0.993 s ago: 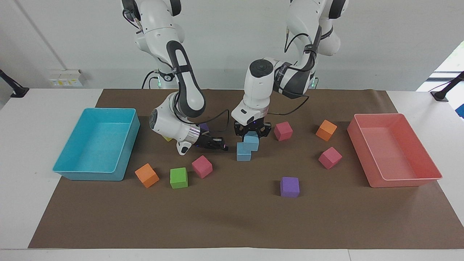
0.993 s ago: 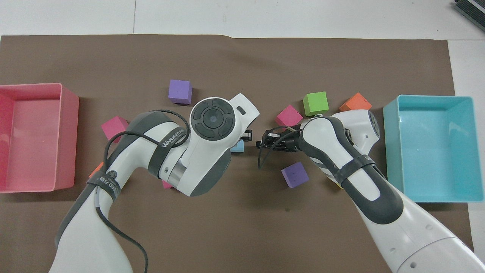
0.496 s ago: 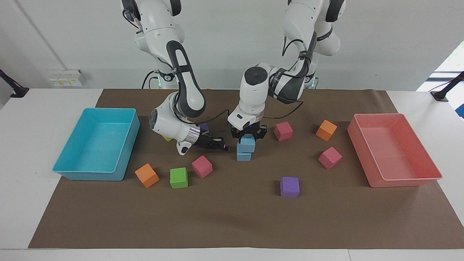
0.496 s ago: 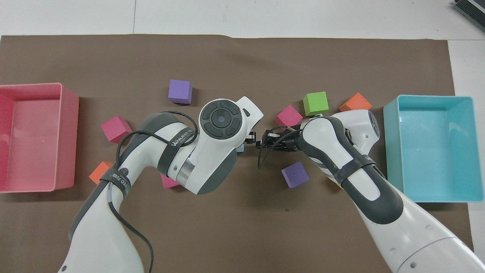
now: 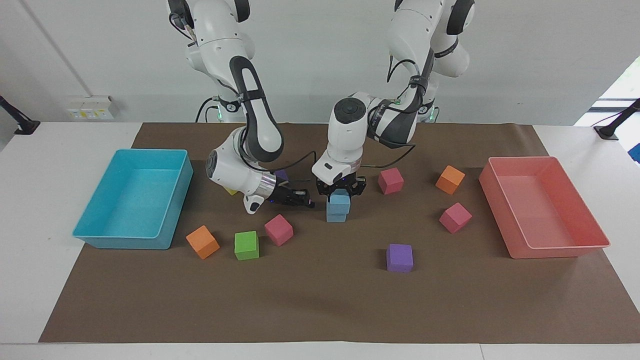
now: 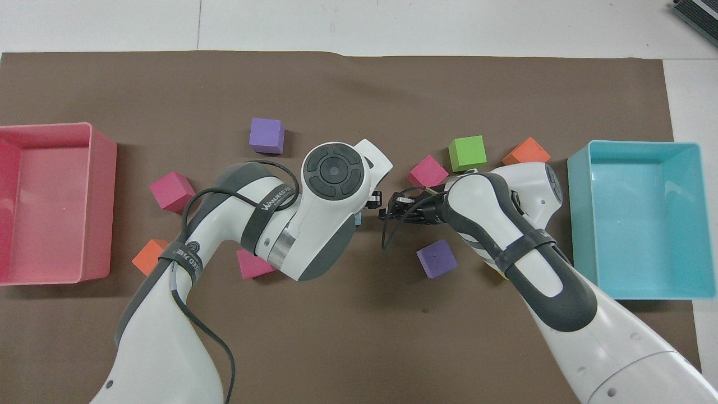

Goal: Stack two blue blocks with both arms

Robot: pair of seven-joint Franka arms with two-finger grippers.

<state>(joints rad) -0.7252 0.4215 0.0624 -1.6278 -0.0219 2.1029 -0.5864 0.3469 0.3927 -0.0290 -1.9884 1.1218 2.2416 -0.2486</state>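
Observation:
Two blue blocks stand stacked mid-table in the facing view. The upper blue block (image 5: pixel 339 201) rests squarely on the lower blue block (image 5: pixel 336 216). My left gripper (image 5: pixel 340 194) points straight down and is shut on the upper block. My right gripper (image 5: pixel 303 201) hangs low over the mat beside the stack, toward the right arm's end, apart from it, and waits. In the overhead view my left wrist covers the stack; only a blue sliver (image 6: pixel 357 219) shows. My right gripper (image 6: pixel 388 211) shows beside it.
A turquoise tray (image 5: pixel 125 242) sits at the right arm's end, a pink tray (image 5: pixel 560 251) at the left arm's end. Loose cubes lie around: orange (image 5: pixel 202 242), green (image 5: pixel 246 245), pink (image 5: pixel 278 229), purple (image 5: pixel 399 257), pink (image 5: pixel 455 217), orange (image 5: pixel 449 179), pink (image 5: pixel 390 180).
My left gripper has carried the upper blue block sideways toward the right arm's end and down, from an offset perch to square on the lower block. My right arm has not moved.

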